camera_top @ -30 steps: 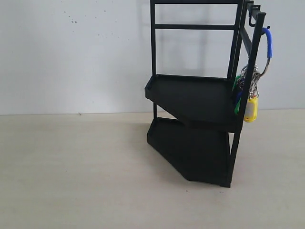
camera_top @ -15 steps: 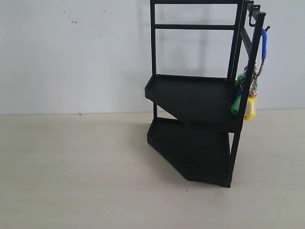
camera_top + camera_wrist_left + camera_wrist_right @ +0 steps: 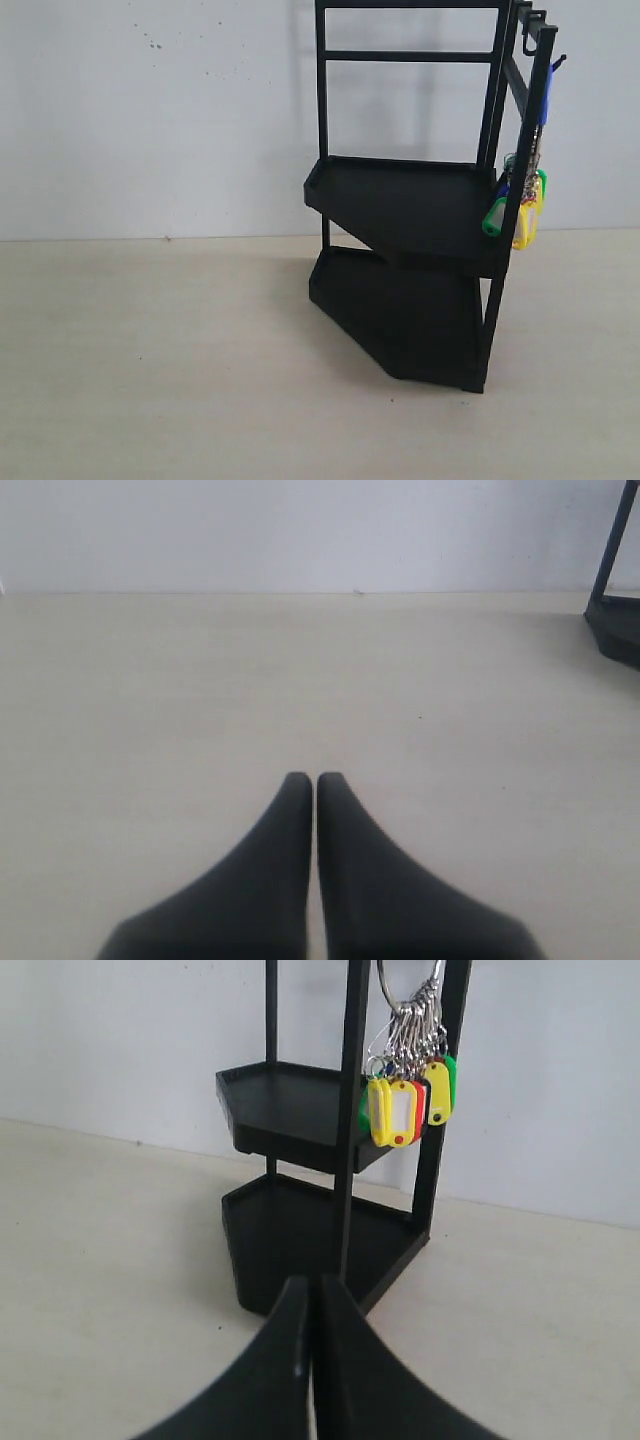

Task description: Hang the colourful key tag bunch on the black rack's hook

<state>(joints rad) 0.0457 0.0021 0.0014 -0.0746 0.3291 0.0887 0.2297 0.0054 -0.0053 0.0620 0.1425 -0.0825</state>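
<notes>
Hanging looks done, judging by how things lie. Closest in, the right gripper point(image 3: 308, 1282) has its jaws pressed together on nothing, well above the table point(image 3: 120, 1260). Ahead of it stands the black rack point(image 3: 300, 1110). Beyond and above the fingertips, well apart from them, the colourful key tag bunch point(image 3: 410, 1095) dangles by its loop from the hook point(image 3: 556, 62) at the rack's top corner. The left gripper point(image 3: 316, 777) is likewise closed and empty, with the rack's foot far ahead to one side. The next move should only need both arms to keep clear of the rack.
</notes>
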